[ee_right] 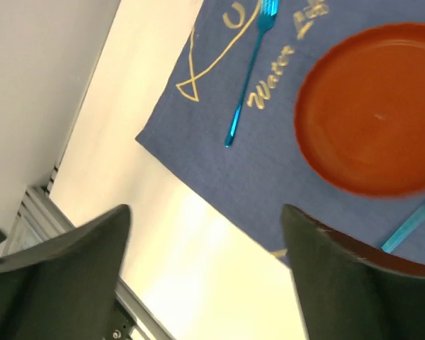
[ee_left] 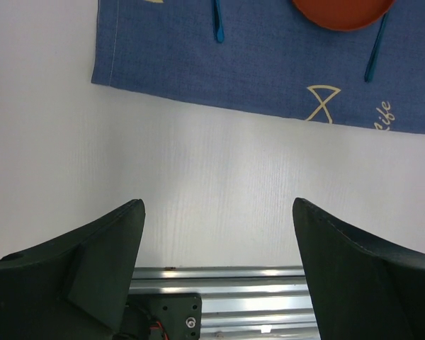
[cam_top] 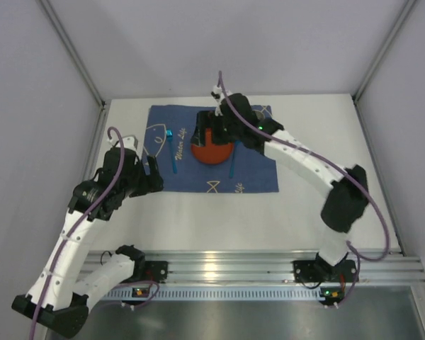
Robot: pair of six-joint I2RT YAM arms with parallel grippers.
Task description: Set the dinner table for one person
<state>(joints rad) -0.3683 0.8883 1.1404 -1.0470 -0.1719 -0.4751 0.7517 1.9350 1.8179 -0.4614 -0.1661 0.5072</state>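
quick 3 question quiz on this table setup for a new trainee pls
1. True or false: the red plate lies on the blue mat.
2. Pick one. In the top view, the blue fork lies: A) on the mat, left of the plate; B) across the plate; C) held by an arm.
3. Fill in: the left jaws and right jaws are both ___ and hold nothing.

Key: 1 true; 2 A; 3 open.
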